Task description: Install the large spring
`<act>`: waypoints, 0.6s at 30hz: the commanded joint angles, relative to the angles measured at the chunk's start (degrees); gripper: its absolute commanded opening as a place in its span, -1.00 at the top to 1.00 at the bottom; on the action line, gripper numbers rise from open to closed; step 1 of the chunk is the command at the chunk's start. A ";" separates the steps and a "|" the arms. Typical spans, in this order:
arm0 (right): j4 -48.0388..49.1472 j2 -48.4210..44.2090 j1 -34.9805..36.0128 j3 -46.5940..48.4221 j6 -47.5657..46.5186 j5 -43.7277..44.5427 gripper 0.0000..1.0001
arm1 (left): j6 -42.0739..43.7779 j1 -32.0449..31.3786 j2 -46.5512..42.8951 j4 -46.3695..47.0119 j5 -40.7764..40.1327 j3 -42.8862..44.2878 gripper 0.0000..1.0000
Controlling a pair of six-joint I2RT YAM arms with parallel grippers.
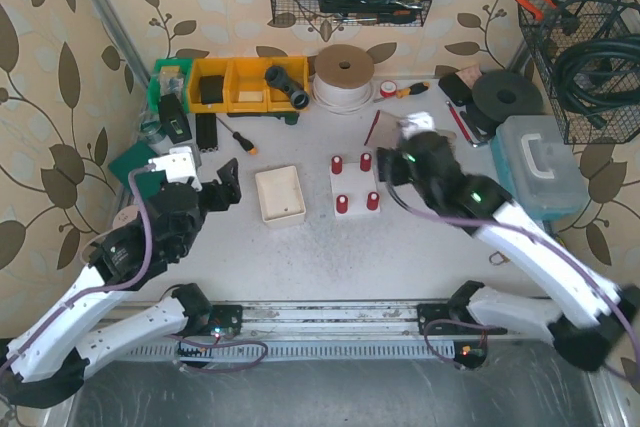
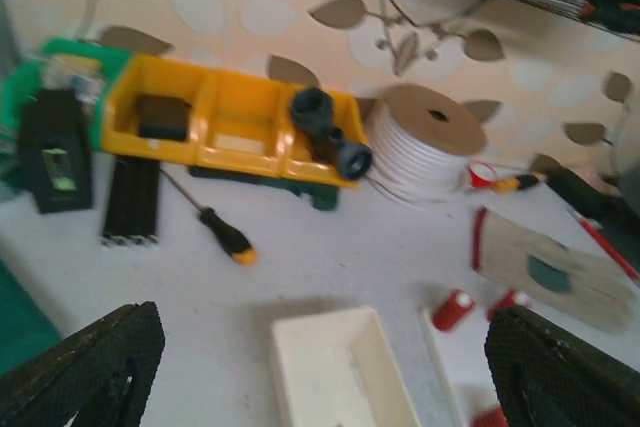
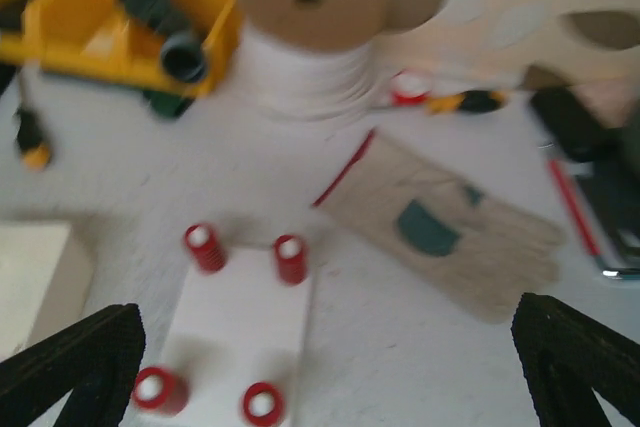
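A white base plate (image 1: 355,183) lies mid-table with several red springs standing on posts at its corners, such as one at the far right (image 1: 366,161) and one at the near left (image 1: 342,205). Which of them is the large spring I cannot tell. The right wrist view shows the plate (image 3: 240,317) and the far springs (image 3: 290,259) below and left of my right gripper (image 3: 330,367), which is open and empty. My right gripper (image 1: 388,173) hovers just right of the plate. My left gripper (image 1: 224,187) is open and empty, left of a cream tray (image 1: 278,195); the tray (image 2: 340,372) sits between its fingers' line of sight.
Yellow bins (image 1: 238,83) and a white cord spool (image 1: 343,75) line the back. A screwdriver (image 1: 238,136) lies near the bins. A work glove (image 3: 450,227) lies right of the plate. A light blue toolbox (image 1: 540,162) stands at right, and wire baskets (image 1: 585,47) hang above.
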 commanded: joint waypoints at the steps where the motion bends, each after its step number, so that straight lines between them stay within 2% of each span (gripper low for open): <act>1: 19.83 -15.92 -1.71 -16.74 -4.59 17.90 -1.00 | 8.25 0.18 1.44 3.84 -16.33 0.43 -0.82; 3: 27.08 -21.08 -3.09 -23.20 -9.56 21.10 -1.00 | 13.60 0.38 3.65 8.31 -23.38 -1.19 -0.83; 5: 31.41 -24.40 -4.42 -28.33 -13.62 24.28 -1.00 | 25.48 2.33 5.18 22.16 -28.05 -6.17 -0.83; 7: 36.63 -26.30 -6.43 -33.73 -15.56 27.70 -1.00 | 36.96 9.31 5.89 36.02 -23.08 -12.71 -0.83; 8: 39.05 -26.62 -7.47 -36.40 -15.75 28.61 -1.00 | 37.68 14.63 6.27 38.69 -18.97 -15.08 -0.83; 10: 40.84 -25.96 -9.12 -40.02 -15.00 30.58 -1.00 | 31.34 26.50 8.21 37.36 -11.05 -17.75 -0.83; 12: 41.92 -24.55 -10.22 -42.60 -14.04 31.91 -0.99 | 28.15 35.64 10.06 37.42 -3.83 -20.04 -0.84; 15: 50.63 -23.61 -11.33 -48.52 -15.91 31.08 -0.99 | 35.83 37.70 12.63 51.32 -4.56 -27.76 -0.84; 18: 60.29 -21.31 -13.66 -53.67 -18.51 28.44 -0.99 | 37.69 38.71 16.16 62.39 -2.44 -33.94 -0.84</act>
